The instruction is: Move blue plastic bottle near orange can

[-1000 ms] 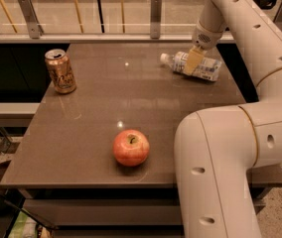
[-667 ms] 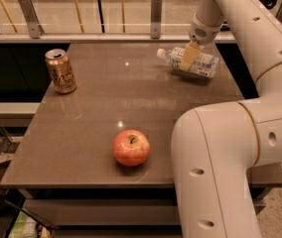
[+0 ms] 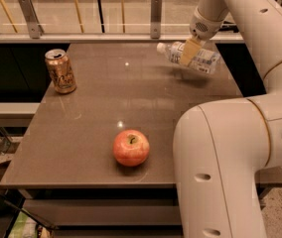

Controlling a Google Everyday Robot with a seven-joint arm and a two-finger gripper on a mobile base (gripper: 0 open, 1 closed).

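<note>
We see the claw (image 3: 186, 59) at the far right of the table (image 3: 91, 123), reaching down from the white arm (image 3: 240, 19) that enters from the upper right corner. It is closed around the middle of the blue plastic bottle (image 3: 206, 61): one tan finger (image 3: 190, 50) crosses the front of the bottle, and we take its partner to be behind, out of our sight. The bottle lies nearly level in this grip, its white cap pointing left and a little upward and its labelled body running off to the right. It seems to us to hang just clear of the table, with a faint dark shadow on the brown surface beneath it, though we cannot be certain of the gap. The orange can (image 3: 60, 71) stands upright near the far left edge of the table, silver top and pull tab uppermost, well apart from the bottle with most of the table's width between them. Nearer the front edge, roughly midway across, a red-orange apple (image 3: 131, 148) rests on the table with its stem up, touching neither of the other two. A large white section of the arm fills the lower right foreground and hides that corner of the table. Behind the table runs a metal railing (image 3: 155, 15).
</note>
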